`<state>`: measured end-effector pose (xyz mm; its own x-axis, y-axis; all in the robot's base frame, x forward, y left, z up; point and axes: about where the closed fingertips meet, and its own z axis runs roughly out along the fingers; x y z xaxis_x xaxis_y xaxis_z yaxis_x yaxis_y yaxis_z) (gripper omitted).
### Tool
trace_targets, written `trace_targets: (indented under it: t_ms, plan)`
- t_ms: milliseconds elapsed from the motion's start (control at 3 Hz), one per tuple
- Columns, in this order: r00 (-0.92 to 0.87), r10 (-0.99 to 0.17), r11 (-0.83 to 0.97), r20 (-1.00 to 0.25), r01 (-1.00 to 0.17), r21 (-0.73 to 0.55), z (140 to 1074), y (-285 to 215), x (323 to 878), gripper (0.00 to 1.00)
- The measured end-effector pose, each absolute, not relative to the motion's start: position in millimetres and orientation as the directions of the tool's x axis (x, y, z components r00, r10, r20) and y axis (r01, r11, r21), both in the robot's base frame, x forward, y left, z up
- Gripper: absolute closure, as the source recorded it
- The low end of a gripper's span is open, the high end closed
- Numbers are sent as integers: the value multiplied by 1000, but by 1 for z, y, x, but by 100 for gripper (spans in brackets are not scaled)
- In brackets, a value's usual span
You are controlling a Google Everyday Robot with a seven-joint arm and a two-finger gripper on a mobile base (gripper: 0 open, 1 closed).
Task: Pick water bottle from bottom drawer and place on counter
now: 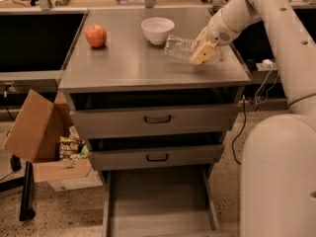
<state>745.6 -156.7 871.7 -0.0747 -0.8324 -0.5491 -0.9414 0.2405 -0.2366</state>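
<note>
On the counter (123,68) the apple (96,35) sits at the left, well apart from the work; the white bowl (157,30) stands at the back; the bottom drawer (158,201) below is open, no bottle in it; the water bottle (177,46) lies tilted over the counter just right of the bowl, 1 end in the opening gripper (203,53). Best lower it flat onto bare metal, away from the bowl and the right edge, before fully releasing; it may roll.

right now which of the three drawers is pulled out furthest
The bottom drawer, the flat one with no pull; the top drawer and middle drawer barely stick out. The end effector is releasing the water bottle over the counter.
</note>
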Motion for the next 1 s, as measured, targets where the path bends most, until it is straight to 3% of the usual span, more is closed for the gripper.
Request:
trace_targets:
  t_ms: [1000]
  plan:
    - [-74,-832,242,-550,-941,-239,872,-156,747,4]
